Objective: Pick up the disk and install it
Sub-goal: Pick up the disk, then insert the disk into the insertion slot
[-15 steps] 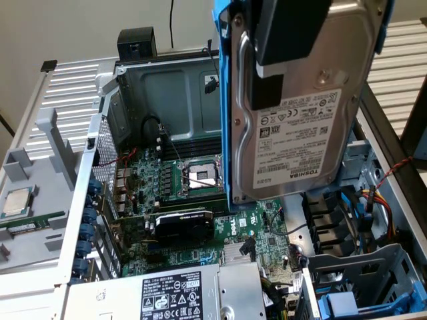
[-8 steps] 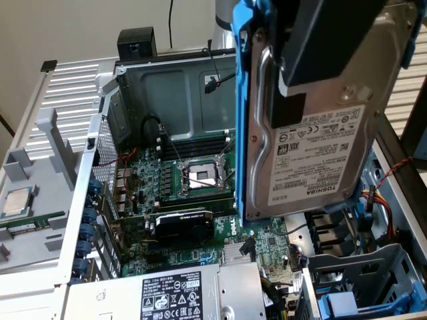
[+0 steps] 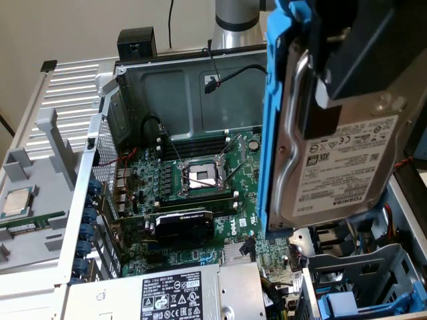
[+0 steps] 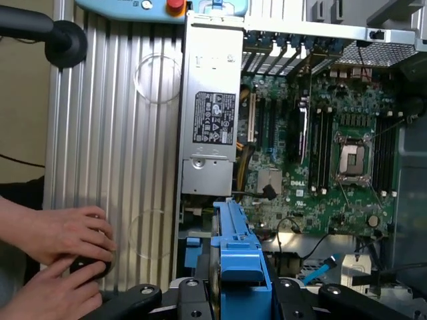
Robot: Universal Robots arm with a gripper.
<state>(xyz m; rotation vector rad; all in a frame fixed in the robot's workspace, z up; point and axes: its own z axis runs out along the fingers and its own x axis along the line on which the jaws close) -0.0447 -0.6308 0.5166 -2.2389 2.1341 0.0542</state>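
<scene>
Gripper (image 3: 347, 80): hanging at the exterior view's upper right, above the open computer case (image 3: 133, 73).
Fingers (image 4: 193, 297): standing partly closed, the 2 of them clamping the disk (image 3: 340, 167) from both sides.
Disk: hanging on edge and tilted, lifted above the motherboard (image 3: 200, 180), white label facing the exterior camera, blue frame (image 3: 273, 120) along the exterior view's left.
Hands (image 4: 60, 233): a person's 2 hands resting on the ribbed table (image 4: 113, 133) beside the case.
</scene>
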